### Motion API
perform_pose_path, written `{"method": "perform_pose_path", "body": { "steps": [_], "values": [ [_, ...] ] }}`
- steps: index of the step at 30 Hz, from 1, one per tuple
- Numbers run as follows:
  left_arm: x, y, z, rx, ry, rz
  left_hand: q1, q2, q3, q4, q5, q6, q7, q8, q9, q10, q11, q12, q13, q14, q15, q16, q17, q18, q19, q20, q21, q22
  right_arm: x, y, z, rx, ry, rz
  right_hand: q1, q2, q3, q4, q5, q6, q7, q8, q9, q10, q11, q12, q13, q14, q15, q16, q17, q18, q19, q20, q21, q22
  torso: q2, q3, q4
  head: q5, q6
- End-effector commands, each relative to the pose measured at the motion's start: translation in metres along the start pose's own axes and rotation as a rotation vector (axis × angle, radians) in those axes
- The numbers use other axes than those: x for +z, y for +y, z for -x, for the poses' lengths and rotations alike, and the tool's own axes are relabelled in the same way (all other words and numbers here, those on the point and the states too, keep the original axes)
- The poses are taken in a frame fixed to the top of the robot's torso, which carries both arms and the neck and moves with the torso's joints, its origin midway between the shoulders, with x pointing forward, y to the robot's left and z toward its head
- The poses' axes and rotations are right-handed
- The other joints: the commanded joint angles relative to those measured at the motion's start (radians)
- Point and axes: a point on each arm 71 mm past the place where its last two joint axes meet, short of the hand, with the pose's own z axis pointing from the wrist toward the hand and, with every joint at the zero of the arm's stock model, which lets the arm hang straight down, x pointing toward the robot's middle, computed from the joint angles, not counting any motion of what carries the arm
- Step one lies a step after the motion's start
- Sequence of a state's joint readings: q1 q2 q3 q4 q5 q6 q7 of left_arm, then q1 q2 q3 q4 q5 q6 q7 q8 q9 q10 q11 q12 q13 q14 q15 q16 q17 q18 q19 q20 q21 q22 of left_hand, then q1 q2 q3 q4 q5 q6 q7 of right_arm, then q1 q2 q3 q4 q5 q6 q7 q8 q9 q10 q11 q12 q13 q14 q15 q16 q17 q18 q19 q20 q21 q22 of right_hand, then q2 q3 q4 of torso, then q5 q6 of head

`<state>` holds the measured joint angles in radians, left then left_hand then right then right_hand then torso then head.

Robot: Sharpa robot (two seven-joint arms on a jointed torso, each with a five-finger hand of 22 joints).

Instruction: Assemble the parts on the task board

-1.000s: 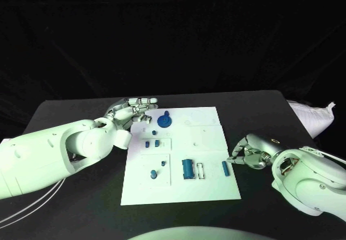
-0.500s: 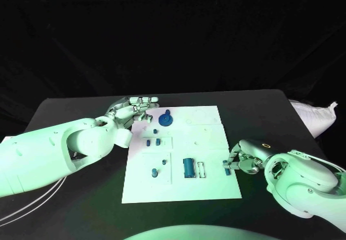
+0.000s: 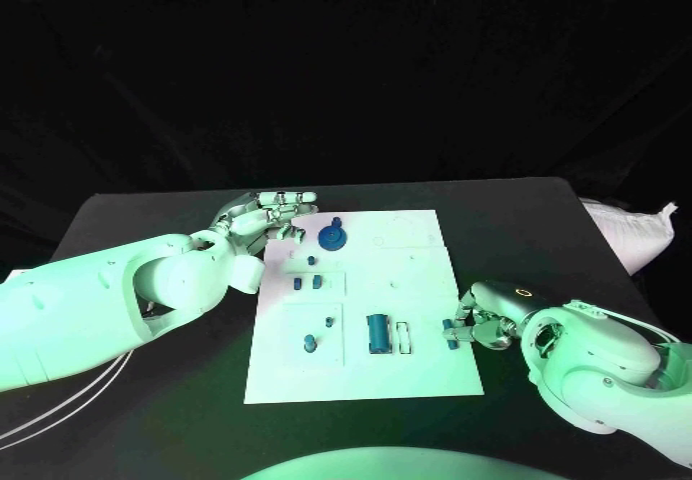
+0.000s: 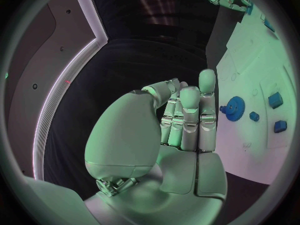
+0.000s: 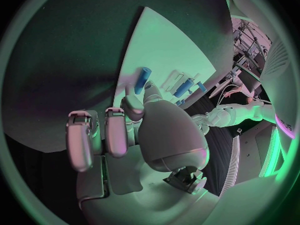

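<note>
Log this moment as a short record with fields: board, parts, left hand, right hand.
board: white task board flat on the black table
parts: blue gear near the far left corner; blue block near the front
left hand: left hand at the board's far left corner, holds nothing
right hand: right hand at the board's right edge, pinches a blue pin

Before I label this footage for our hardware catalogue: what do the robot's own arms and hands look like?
Both arms have bulky, rounded white shells. Each ends in a silver, segmented, many-fingered hand: left hand, right hand. Thin pale cables trail beneath the left arm.
</note>
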<state>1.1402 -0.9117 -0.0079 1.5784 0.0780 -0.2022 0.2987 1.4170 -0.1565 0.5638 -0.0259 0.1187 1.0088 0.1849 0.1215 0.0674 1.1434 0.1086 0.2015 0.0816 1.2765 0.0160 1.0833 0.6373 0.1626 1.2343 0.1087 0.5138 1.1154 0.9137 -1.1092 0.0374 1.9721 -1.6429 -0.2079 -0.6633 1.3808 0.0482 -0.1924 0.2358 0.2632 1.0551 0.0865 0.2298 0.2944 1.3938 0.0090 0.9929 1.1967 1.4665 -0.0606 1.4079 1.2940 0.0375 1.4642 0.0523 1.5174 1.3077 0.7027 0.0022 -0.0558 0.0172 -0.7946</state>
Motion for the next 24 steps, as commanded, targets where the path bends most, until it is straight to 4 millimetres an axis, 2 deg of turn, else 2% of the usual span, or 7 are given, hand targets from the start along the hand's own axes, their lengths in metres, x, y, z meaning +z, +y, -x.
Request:
{"method": "perform_pose_path", "body": {
  "steps": [1, 4, 7, 11, 15, 21, 24],
  "values": [
    [0.0, 0.0, -0.002, -0.009, 0.019, -0.003, -0.001, 0.008, 0.0, -0.006, 0.005, 0.003, 0.002, 0.006, 0.001, -0.006, -0.002, 0.003, 0.002, -0.007, -0.002, -0.005, -0.001, 0.019, -0.004, 0.0, -0.007, -0.001, 0.002, 0.0, -0.008, -0.077, 0.035, -0.007, 0.014, 0.001, 0.003, -0.01, -0.004, 0.008, -0.003, -0.007, -0.004, 0.002, -0.005, 0.004, 0.001, 0.057, -0.001, 0.004, 0.002, -0.017, 0.055, 0.0, 0.006, 0.197, 0.0, 0.0002, 0.001, 0.002, -0.001],
    [0.0, 0.0, -0.002, -0.009, 0.019, -0.003, -0.001, 0.008, 0.0, -0.006, 0.005, 0.003, 0.002, 0.006, 0.001, -0.006, -0.002, 0.003, 0.002, -0.007, -0.002, -0.005, -0.001, 0.019, -0.004, 0.0, -0.007, -0.001, 0.003, 0.002, -0.011, -0.099, 0.043, -0.007, 0.027, 0.001, 0.006, -0.017, -0.013, 0.014, -0.005, -0.007, -0.004, 0.001, -0.007, 0.004, 0.003, 0.057, -0.003, 0.005, 0.004, -0.017, 0.055, -0.001, 0.006, 0.197, 0.001, 0.0001, 0.0014, 0.002, -0.002],
    [0.0, 0.0, -0.001, -0.009, 0.018, -0.003, -0.001, 0.008, 0.0, -0.006, 0.005, 0.003, 0.002, 0.006, 0.001, -0.006, -0.002, 0.003, 0.002, -0.007, -0.002, -0.005, -0.001, 0.019, -0.004, 0.0, -0.007, -0.001, 0.005, 0.003, -0.014, -0.125, 0.05, -0.007, 0.055, 0.009, 0.023, -0.031, -0.073, 0.02, -0.007, -0.011, -0.007, 0.0, -0.009, 0.002, 0.005, 0.057, -0.005, 0.006, 0.006, -0.018, 0.055, -0.005, 0.006, 0.198, 0.001, -0.0001, 0.0014, 0.002, -0.003],
    [0.0, 0.0, -0.001, -0.009, 0.018, -0.002, -0.001, 0.008, 0.0, -0.006, 0.005, 0.003, 0.002, 0.006, 0.001, -0.006, -0.002, 0.003, 0.002, -0.007, -0.002, -0.005, -0.001, 0.019, -0.004, 0.0, -0.007, -0.001, 0.006, 0.005, -0.017, -0.155, 0.056, -0.005, 0.086, 0.012, 0.042, -0.05, -0.089, 0.024, -0.009, -0.015, -0.009, -0.002, -0.012, 0.0, 0.006, 0.057, -0.007, 0.007, 0.008, -0.018, 0.056, -0.006, 0.007, 0.199, 0.0, -0.0007, -0.0001, 0.002, -0.003],
    [0.0, 0.0, -0.002, -0.009, 0.019, -0.001, -0.001, 0.008, 0.0, -0.006, 0.005, 0.003, 0.002, 0.006, 0.001, -0.006, -0.002, 0.003, 0.002, -0.007, -0.002, -0.005, -0.001, 0.019, -0.004, 0.0, -0.007, -0.001, 0.008, 0.008, -0.02, -0.18, 0.066, -0.003, 0.128, 0.012, 0.074, -0.077, -0.127, 0.029, -0.01, -0.021, -0.013, -0.004, -0.013, -0.004, 0.006, 0.057, -0.009, 0.009, 0.013, -0.018, 0.057, -0.009, 0.008, 0.2, 0.0, -0.001, 0.002, -0.001, -0.004],
    [0.0, 0.0, -0.001, -0.009, 0.018, -0.001, -0.002, 0.009, -0.002, -0.009, 0.005, 0.003, 0.002, 0.007, 0.001, -0.008, -0.002, 0.007, 0.002, -0.009, -0.002, -0.005, -0.005, 0.019, -0.005, 0.001, -0.008, -0.002, 0.008, 0.01, -0.022, -0.201, 0.065, -0.003, 0.152, 0.007, 0.102, -0.097, -0.121, 0.034, -0.009, -0.027, -0.017, -0.007, -0.013, -0.012, 0.004, 0.057, -0.009, 0.01, 0.016, -0.018, 0.057, -0.009, 0.008, 0.201, 0.0, -0.0013, 0.0024, -0.003, -0.004],
    [-0.001, 0.0, -0.002, -0.009, 0.02, 0.0, -0.002, 0.009, -0.002, -0.009, 0.005, 0.003, 0.002, 0.007, 0.001, -0.008, -0.002, 0.007, 0.002, -0.009, -0.002, -0.005, -0.005, 0.019, -0.005, 0.001, -0.008, -0.002, 0.007, 0.011, -0.021, -0.162, 0.048, -0.005, 0.163, 0.004, 0.13, -0.107, -0.057, 0.037, -0.007, -0.034, -0.021, -0.014, -0.012, -0.027, -0.002, 0.055, -0.009, 0.007, 0.012, -0.018, 0.055, -0.01, 0.006, 0.199, 0.001, -0.0015, 0.0029, -0.004, -0.002]
  ]
}}
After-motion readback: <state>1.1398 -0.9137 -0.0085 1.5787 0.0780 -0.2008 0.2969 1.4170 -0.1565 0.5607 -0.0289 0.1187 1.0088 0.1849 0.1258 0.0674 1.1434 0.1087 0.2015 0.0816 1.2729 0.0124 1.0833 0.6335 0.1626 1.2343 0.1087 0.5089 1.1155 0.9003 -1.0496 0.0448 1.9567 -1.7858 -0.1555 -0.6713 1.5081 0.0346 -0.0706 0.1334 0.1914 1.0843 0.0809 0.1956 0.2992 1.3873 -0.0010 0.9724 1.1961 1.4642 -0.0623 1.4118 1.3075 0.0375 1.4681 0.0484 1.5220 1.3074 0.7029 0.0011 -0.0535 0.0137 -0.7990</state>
